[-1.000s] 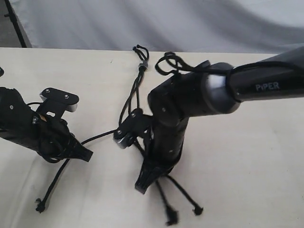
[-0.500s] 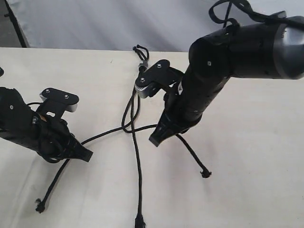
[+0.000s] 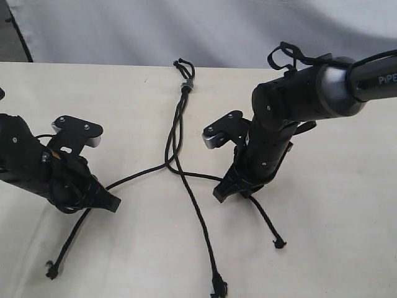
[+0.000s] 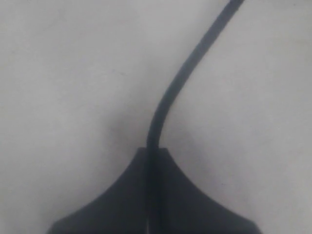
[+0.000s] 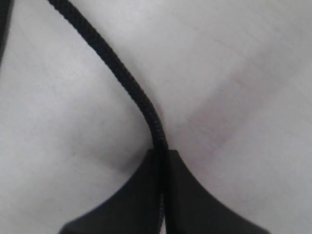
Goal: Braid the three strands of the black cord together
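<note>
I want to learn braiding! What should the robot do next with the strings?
Probably the left gripper should carry its strand over the loose middle strand. Both grippers are shut on outer strands, the right gripper on the right strand, and the strands already cross loosely below the grey band.

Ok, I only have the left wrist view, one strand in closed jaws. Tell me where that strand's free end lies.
Observer: The left strand runs through the left gripper and its knotted end lies on the table near the front edge.
Operator: Report the right arm.
Observer: The right gripper is shut on the right strand.
Operator: Give me the third strand.
Observer: The middle strand lies free between the arms.
Operator: Locate the bound end.
Observer: The grey band sits at the far side.
</note>
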Available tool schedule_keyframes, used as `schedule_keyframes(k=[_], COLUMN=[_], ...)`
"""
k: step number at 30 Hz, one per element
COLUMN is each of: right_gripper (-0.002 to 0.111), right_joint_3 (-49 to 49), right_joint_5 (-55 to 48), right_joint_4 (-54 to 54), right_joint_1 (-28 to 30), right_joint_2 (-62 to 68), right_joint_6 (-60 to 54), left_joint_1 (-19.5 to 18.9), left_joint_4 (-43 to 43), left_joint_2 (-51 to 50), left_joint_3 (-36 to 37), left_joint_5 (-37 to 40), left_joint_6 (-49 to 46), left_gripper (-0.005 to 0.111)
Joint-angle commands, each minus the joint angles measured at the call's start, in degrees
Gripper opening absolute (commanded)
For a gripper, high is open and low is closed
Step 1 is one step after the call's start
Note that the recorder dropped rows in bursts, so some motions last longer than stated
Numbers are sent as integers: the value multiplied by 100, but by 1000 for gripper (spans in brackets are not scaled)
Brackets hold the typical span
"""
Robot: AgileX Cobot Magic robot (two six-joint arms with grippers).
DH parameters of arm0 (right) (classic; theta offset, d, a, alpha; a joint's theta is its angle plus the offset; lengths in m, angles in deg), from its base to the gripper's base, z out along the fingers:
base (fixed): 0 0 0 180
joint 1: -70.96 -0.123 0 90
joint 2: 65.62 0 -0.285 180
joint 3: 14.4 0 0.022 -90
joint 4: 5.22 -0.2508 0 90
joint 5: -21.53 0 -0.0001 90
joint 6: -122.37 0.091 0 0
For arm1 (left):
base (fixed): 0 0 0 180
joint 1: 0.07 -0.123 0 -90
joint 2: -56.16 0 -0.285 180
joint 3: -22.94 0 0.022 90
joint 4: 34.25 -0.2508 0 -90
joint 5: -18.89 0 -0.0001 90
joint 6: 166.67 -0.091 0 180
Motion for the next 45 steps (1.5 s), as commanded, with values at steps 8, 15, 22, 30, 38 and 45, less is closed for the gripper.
schedule_keyframes(k=[8,15,22,30,38,45], right_gripper=[55,65,65,65,65,65], right_joint_3=[-4,-4,-40,-1027,-2229,-2807], right_joint_5=[101,133,189,1408,2632,4043], right_joint_4=[246,357,619,1147,876,793], right_joint_1=[22,33,33,272,1644,1757], right_joint_2=[-62,-1229,-2425,-3192,-3712,-3763], right_joint_6=[295,295,295,489,527,493], left_joint_1=[-14,-14,123,1762,2660,2932], left_joint_4=[124,124,652,945,672,-2126], left_joint_2=[6,37,614,512,-1070,-1652], left_joint_3=[40,40,-36,-788,-2280,-3100], left_joint_5=[-123,47,639,810,1703,2574], left_joint_6=[32,32,-24,-26,432,3481], left_gripper=[69,72,72,72,72,72])
